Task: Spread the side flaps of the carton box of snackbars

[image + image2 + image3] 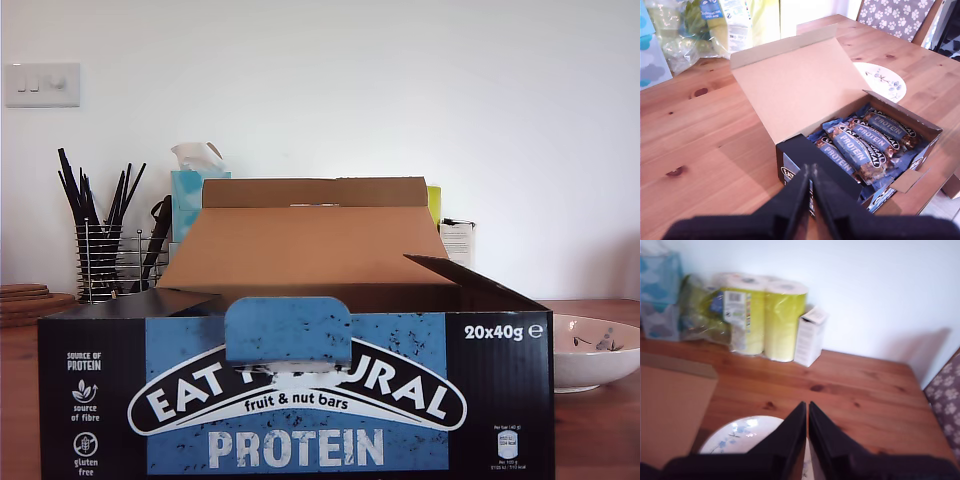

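I am looking at the black and blue cardboard carton box of snackbars (pixel 300 400), which is sitting on the pine wooden table (pixel 695 130) with its wide brown lid flap (pixel 795 85) folded back and wrapped protein bars (pixel 865 145) showing inside.

One short side flap (pixel 470 285), black-printed outside, is standing half raised at the exterior view's right. The other short side flap (pixel 817 162) is lying just ahead of my first gripper (pixel 810 175), whose fingers are pressed together on nothing. My second gripper (pixel 806 412) is likewise closed and empty, hovering over the white floral ceramic plate (pixel 735 435), well apart from the carton.

Handling judgement: the flaps are thin, light card, stiff across the panel but hinging freely at the crease. I expect a push on the free edge, away from the crease, to turn each flap outward. The filled carton is probably heavy enough to resist sliding, though the varnished wood looks smooth.

Room: a white wall, a wire holder of black utensils (pixel 105 240), a teal tissue box (pixel 188 195) and yellow-wrapped paper rolls (pixel 767 322) are standing behind.
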